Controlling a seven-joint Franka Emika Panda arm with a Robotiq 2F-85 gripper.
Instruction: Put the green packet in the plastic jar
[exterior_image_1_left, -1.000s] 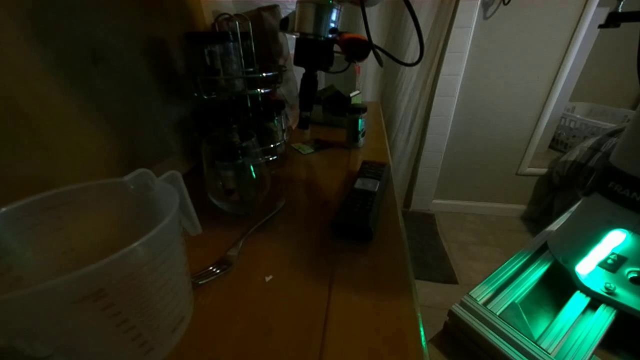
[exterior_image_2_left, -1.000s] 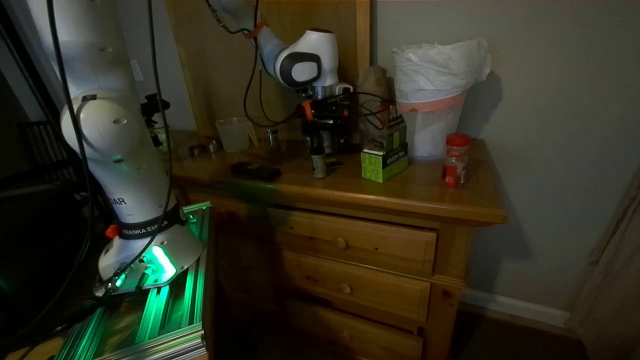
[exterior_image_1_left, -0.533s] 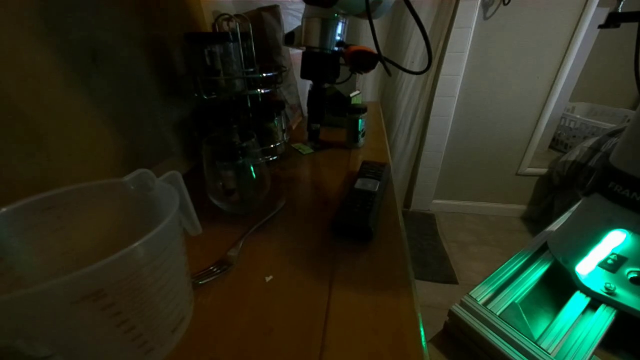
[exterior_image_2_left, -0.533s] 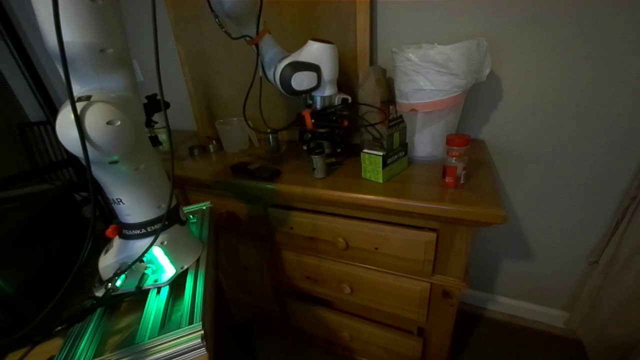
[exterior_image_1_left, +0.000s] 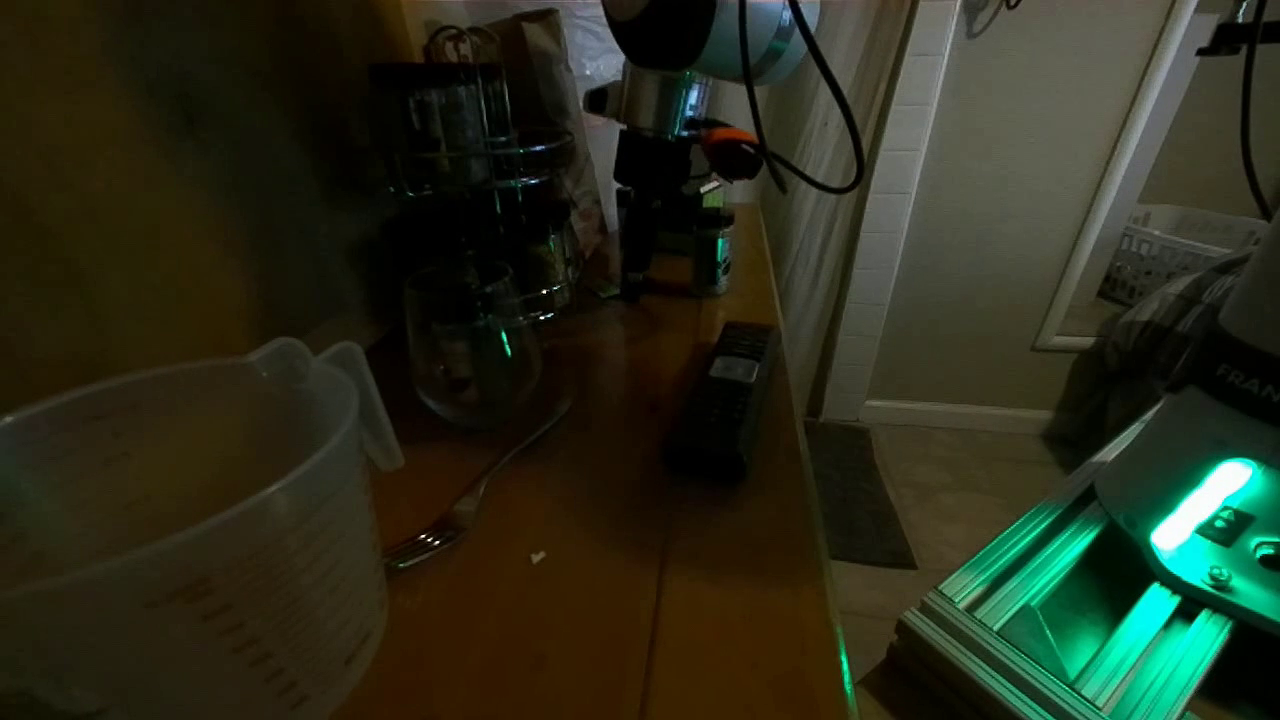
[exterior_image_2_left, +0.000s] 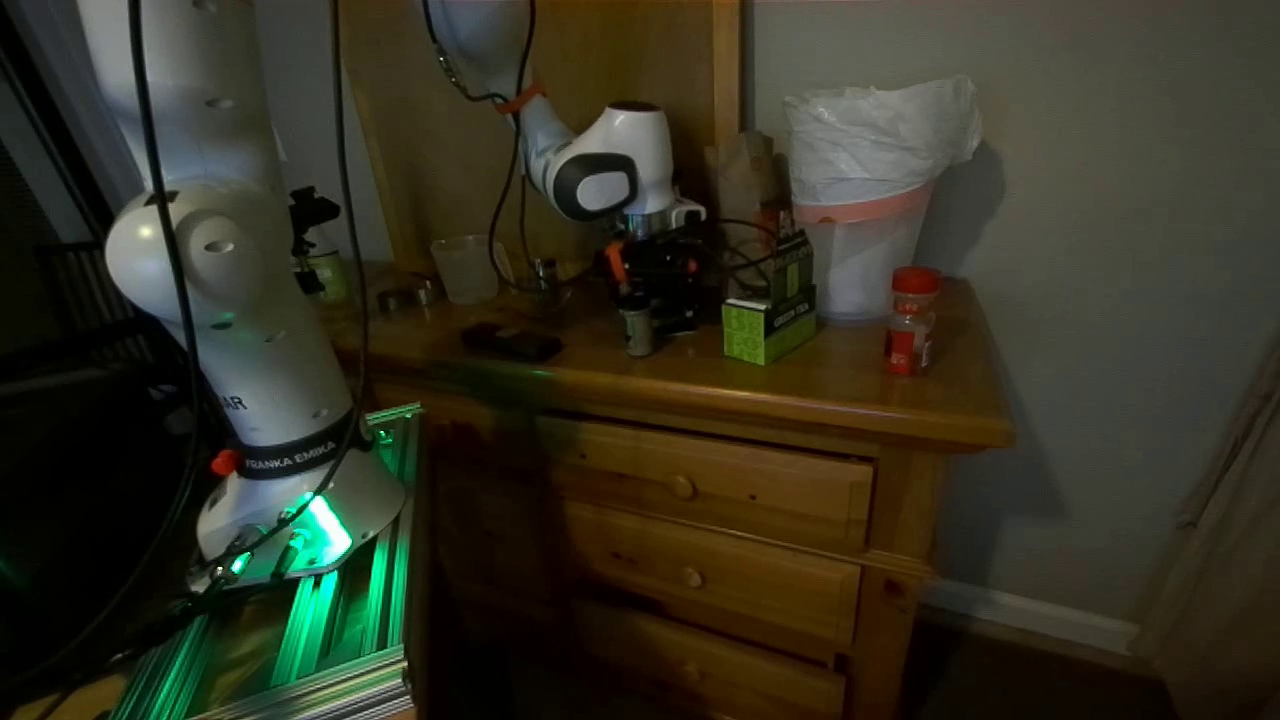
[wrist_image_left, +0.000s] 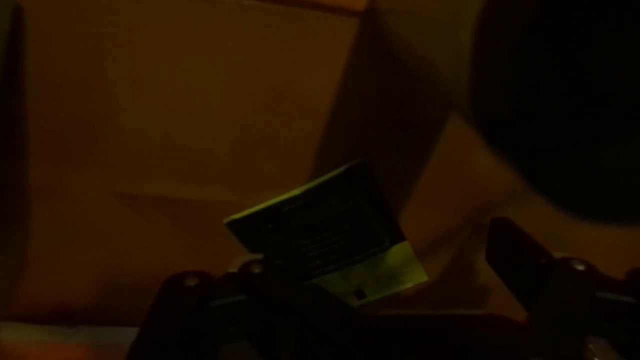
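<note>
Two dark fingers on the gripper, spread wide, low over the wooden dresser top. Between them in the wrist view, the green packet, dark-faced with yellow-green borders, partly covered at a lower corner by one finger. Cannot tell, in light this dim, about contact with either finger, nor about lying flat or tilted.

Just beside the gripper, the small dark-lidded jar, upright, in sight in both exterior views. Above the small jar in an exterior view, the white wrist link.

Right of the small jar in an exterior view, a tea box in green and black, lettered GREEN TEA; farther right, a translucent bucket with a pinkish rim under a crumpled white bag, then a red-lidded bottle. Left of the small jar there, a black handset, flat near the front edge.

Left of the small jar in an exterior view, a wire rack with dark jars. Nearer the camera than the small jar, a clear stemless glass, then a fork, then a tiny white scrap. Well apart from the small jar, close to the fork's tines, the plastic jar, upright and milky, printed with measuring marks, handle on the side toward the small jar; well apart from the green packet too.
</note>
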